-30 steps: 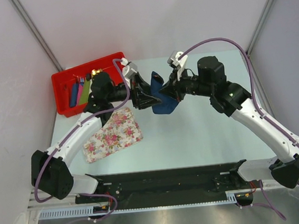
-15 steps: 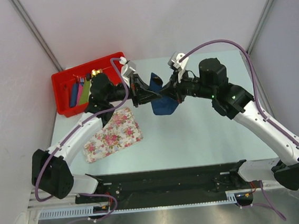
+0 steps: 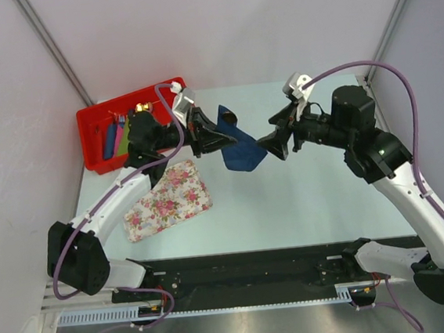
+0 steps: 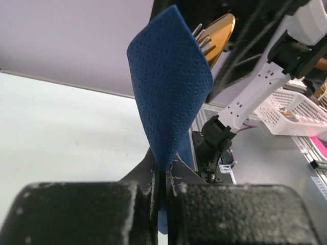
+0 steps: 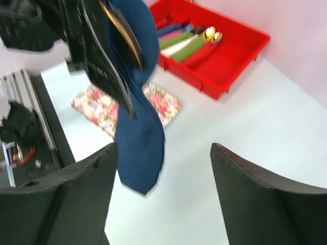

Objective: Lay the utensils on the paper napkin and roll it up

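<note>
The navy paper napkin (image 3: 242, 150) hangs loosely rolled above the table, and my left gripper (image 3: 218, 141) is shut on it. In the left wrist view the napkin (image 4: 169, 87) rises from the closed jaws of the left gripper (image 4: 166, 171). The gold spoon's bowl (image 4: 220, 29) and the fork's tines (image 4: 202, 37) poke out behind its top edge. My right gripper (image 3: 272, 144) stands open just right of the napkin and holds nothing. In its wrist view the right gripper (image 5: 163, 149) has the napkin's lower tip (image 5: 140, 148) hanging between its spread fingers, apart from both.
A red bin (image 3: 95, 159) at the back left holds several coloured rolls (image 3: 120, 134). A pink-flowered tray (image 3: 167, 200) lies on the table below my left arm. The right wrist view shows the bin (image 5: 232, 66) and the tray (image 5: 99, 109) behind the napkin.
My left gripper closed on the napkin. My right gripper let go of it, opened and drew back to the right. The napkin now hangs from the left gripper alone.
</note>
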